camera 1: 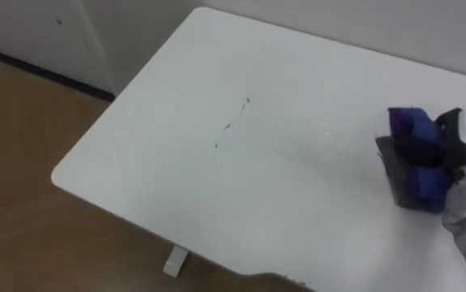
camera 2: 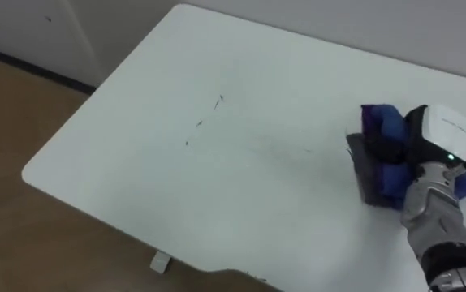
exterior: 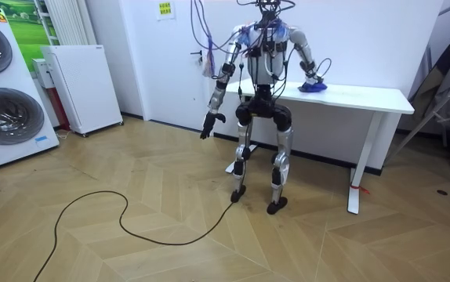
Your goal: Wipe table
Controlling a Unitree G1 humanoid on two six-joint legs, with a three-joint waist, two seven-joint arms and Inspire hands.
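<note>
Currently: blue cloth (camera 2: 377,123), bunched in thick folds, lies on the white table (camera 2: 217,195) toward the robot's right, under the right hand (camera 2: 418,139). Whether that hand grips or presses flat, cannot tell. Dark specks (camera 2: 199,123) mid-table. Left hand (exterior: 208,125) hangs at its side.

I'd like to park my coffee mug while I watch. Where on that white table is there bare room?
Nearly all of the table is bare: the wide stretch from its rounded near-left corner to the wall, with just tiny dark specks mid-table. It is crowded at the right, where the right hand has its fingers round the blue cloth.
</note>
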